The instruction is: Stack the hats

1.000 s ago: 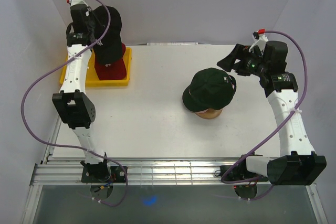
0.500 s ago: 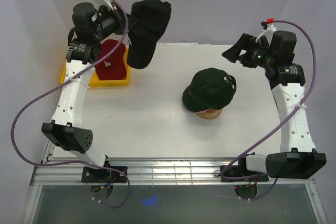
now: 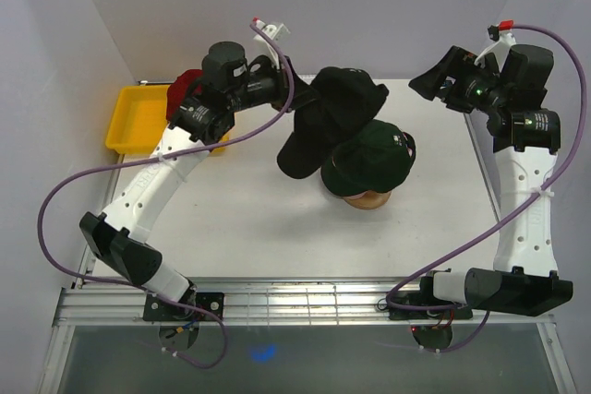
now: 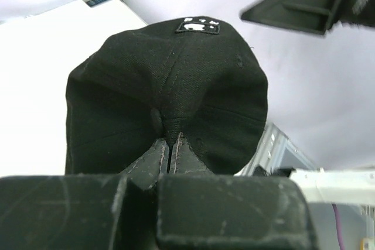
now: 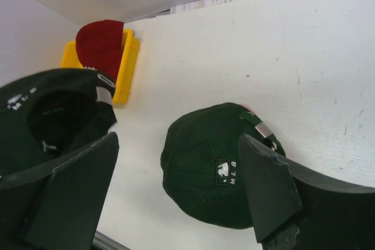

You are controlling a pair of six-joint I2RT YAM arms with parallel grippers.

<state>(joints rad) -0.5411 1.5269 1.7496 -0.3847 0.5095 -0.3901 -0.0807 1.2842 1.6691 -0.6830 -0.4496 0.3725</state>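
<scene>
My left gripper [image 3: 300, 103] is shut on the black cap [image 3: 325, 125] and holds it in the air. The cap hangs just left of and partly over the dark green cap [image 3: 371, 159], which sits on the wooden stand [image 3: 367, 199]. In the left wrist view my fingertips [image 4: 170, 144] pinch the black cap's crown [image 4: 167, 80]. The red cap [image 3: 189, 83] lies at the yellow tray [image 3: 138, 119]. My right gripper [image 3: 432, 83] is open and empty, raised behind and to the right of the green cap [image 5: 214, 165]. The right wrist view also shows the black cap [image 5: 50, 118] and the red cap [image 5: 101, 40].
The yellow tray [image 5: 126, 65] sits at the table's back left corner. White walls close in the back and both sides. A metal rail [image 3: 305, 302] runs along the near edge by the arm bases.
My left arm has swung right with the black cap, from above the tray to beside the green cap. My right gripper has risen and drawn back a little, still open.
</scene>
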